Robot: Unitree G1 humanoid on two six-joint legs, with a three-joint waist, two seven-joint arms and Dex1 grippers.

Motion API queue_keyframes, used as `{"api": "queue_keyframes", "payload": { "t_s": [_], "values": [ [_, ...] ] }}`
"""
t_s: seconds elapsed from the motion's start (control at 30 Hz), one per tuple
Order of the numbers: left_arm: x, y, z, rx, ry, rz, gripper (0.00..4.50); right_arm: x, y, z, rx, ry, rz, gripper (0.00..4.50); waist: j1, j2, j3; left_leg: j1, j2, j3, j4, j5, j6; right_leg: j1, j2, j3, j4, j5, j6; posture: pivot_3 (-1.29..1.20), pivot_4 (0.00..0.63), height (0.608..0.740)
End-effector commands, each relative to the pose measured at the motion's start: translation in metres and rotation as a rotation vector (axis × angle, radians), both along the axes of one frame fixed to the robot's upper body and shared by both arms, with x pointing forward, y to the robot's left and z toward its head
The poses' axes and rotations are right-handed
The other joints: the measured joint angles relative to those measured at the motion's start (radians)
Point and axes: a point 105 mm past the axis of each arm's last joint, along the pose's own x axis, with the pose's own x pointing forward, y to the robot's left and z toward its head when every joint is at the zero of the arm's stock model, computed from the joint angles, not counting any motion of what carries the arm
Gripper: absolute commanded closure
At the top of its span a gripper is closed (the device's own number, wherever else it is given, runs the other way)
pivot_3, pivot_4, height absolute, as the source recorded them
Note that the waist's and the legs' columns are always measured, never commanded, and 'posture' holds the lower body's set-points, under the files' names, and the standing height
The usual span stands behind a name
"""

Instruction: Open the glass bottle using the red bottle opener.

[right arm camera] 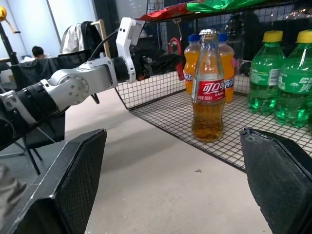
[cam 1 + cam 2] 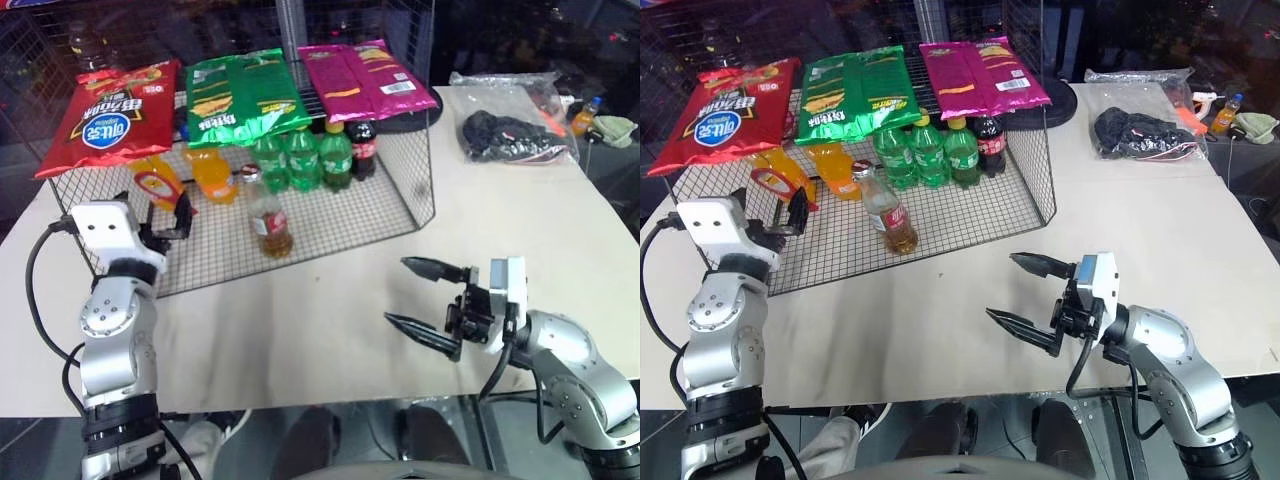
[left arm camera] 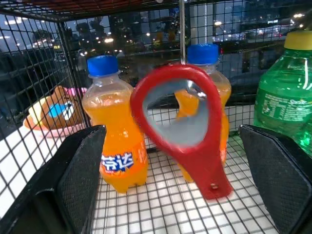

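The glass bottle (image 2: 268,216), amber liquid with a red-and-white label and a metal cap, stands upright on the wire rack's floor (image 2: 330,225) near its front edge. The red bottle opener (image 3: 181,122) hangs loop up from a wire hook inside the rack, in front of two orange soda bottles. My left gripper (image 2: 168,221) is open at the rack's left front, with the opener just ahead between its fingers (image 3: 80,180) and not touched. My right gripper (image 2: 400,292) is open and empty over the table, pointing left, with the glass bottle (image 1: 208,92) some way ahead of it.
Orange soda bottles (image 2: 212,170), green soda bottles (image 2: 305,160) and a dark cola bottle (image 2: 363,150) line the rack's back. Red (image 2: 115,115), green (image 2: 245,95) and magenta (image 2: 365,80) snack bags lie on its top. A plastic bag of dark things (image 2: 510,135) lies far right.
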Motion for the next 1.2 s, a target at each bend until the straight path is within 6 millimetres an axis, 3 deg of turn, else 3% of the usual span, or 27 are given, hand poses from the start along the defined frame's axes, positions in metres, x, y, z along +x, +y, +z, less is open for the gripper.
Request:
{"api": "queue_keyframes", "payload": {
  "t_s": [0.03, 0.23, 0.57, 0.6, 0.9, 1.2],
  "values": [
    [-0.001, 0.005, 0.011, 0.043, -0.042, 0.007, 0.00, -0.004, 0.001, 0.005, 0.015, -0.037, 0.005, 0.10, -0.001, 0.000, 0.000, 0.000, 0.000, 0.000, 0.000, 0.000, 0.000, 0.000, 0.000, 0.000, 0.000, 0.000, 0.000, 0.00, 0.150, 0.740],
    [0.005, 0.005, 0.013, 0.040, -0.064, -0.014, 0.00, -0.003, 0.001, 0.006, 0.018, -0.042, -0.004, 0.10, 0.000, -0.001, 0.001, 0.000, 0.000, 0.000, 0.000, 0.000, 0.000, 0.000, 0.000, 0.000, 0.000, 0.000, 0.000, 0.00, 0.150, 0.740],
    [0.009, 0.002, 0.014, 0.036, -0.079, -0.038, 4.28, 0.001, 0.003, 0.009, 0.018, -0.053, -0.008, 0.00, -0.001, -0.001, 0.001, -0.001, 0.000, 0.000, 0.000, 0.000, 0.000, -0.001, 0.000, 0.000, 0.000, 0.000, 0.000, 0.00, 0.150, 0.740],
    [0.009, 0.002, 0.014, 0.035, -0.080, -0.038, 4.45, 0.001, 0.003, 0.010, 0.020, -0.054, -0.008, 0.00, -0.001, -0.001, 0.001, -0.001, 0.000, 0.000, 0.000, 0.000, 0.000, -0.001, 0.000, 0.000, 0.000, 0.000, 0.000, 0.00, 0.150, 0.740],
    [0.004, -0.002, 0.015, -0.025, -0.091, -0.101, 4.45, -0.001, 0.008, 0.022, 0.081, -0.076, 0.022, 0.00, -0.002, -0.001, 0.001, -0.012, 0.000, 0.000, 0.003, 0.001, -0.001, -0.012, -0.001, 0.000, 0.003, 0.000, 0.000, 0.00, 0.150, 0.740],
    [-0.002, -0.014, 0.020, -0.090, -0.117, -0.190, 4.45, -0.001, 0.011, 0.031, 0.116, -0.093, 0.041, 0.00, 0.000, -0.001, 0.001, -0.012, 0.000, 0.000, 0.003, 0.001, -0.001, -0.013, -0.001, 0.000, 0.003, 0.000, 0.000, 0.00, 0.150, 0.740]
  ]
}}
